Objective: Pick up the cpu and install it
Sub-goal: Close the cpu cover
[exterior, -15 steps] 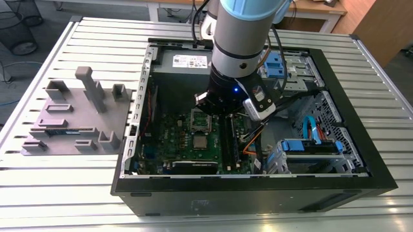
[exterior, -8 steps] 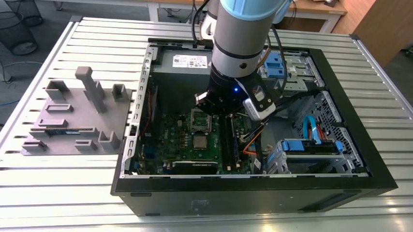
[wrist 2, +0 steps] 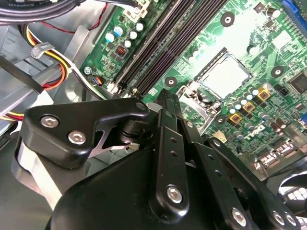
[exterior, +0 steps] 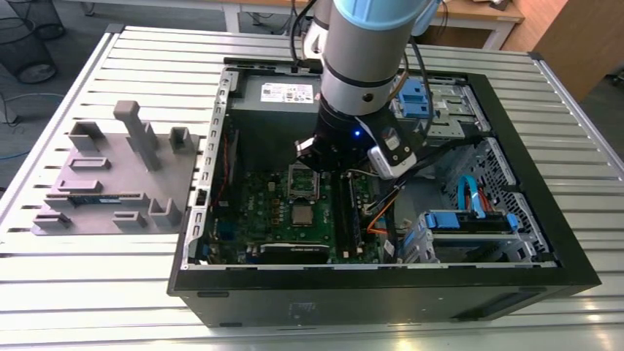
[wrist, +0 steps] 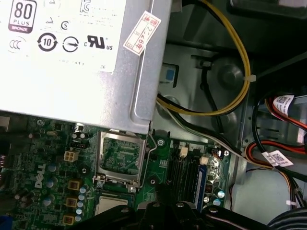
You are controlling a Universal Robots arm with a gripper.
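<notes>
Bearing from the hand [exterior: 322,162] to the cpu [exterior: 303,214] runs about six o'clock in the exterior view, the chip flat on the motherboard [exterior: 259,209] beside the opened socket frame [exterior: 302,181]; the hand is closed.

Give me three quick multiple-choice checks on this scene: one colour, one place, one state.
1. Colour of the tray beside the case? A red; B grey; C yellow.
2. Where does the cpu lie? A on the tray; B outside the case; C in the motherboard socket.
3. The socket frame is: A flipped open; B clamped over the cpu; C missing.
Key: B, the tray looks grey; C, the cpu's silver top shows in the board's socket; A, the frame stands clear beside the cpu.
</notes>
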